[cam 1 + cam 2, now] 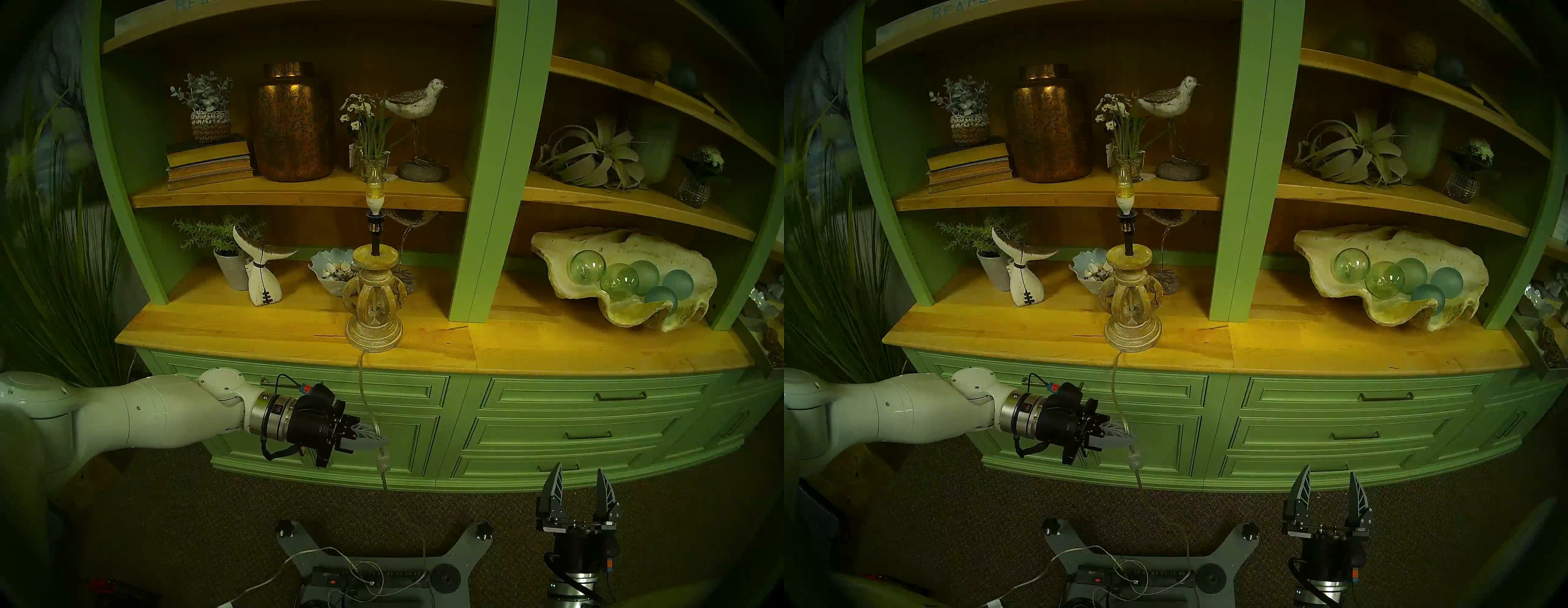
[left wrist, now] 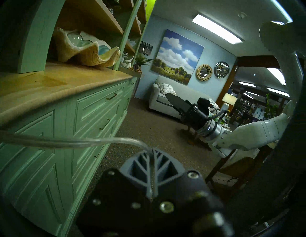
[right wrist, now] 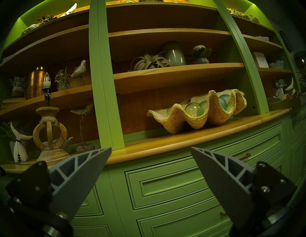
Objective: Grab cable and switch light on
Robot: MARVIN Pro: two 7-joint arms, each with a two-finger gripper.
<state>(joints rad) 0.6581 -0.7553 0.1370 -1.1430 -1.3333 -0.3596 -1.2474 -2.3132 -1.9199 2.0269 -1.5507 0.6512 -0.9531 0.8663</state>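
Cable (image 1: 364,395), a clear lamp cord, drops from the whitewashed wooden lamp base (image 1: 374,316) over the countertop (image 1: 551,352) edge and down the green drawer fronts (image 1: 572,424). The left gripper (image 1: 377,440) reaches in level from nine o'clock with its jaws pressed together on the cord. The inline switch (image 1: 382,460) hangs just below the fingertips, at their six o'clock. The bulb (image 1: 374,189) looks unlit. At five o'clock in the head view, the right gripper (image 1: 581,488) points up, spread wide and holding nothing.

Cable (image 2: 69,142) vanishes between closed fingers (image 2: 142,163); switch (image 1: 382,462) position perhaps unreadable, too small.
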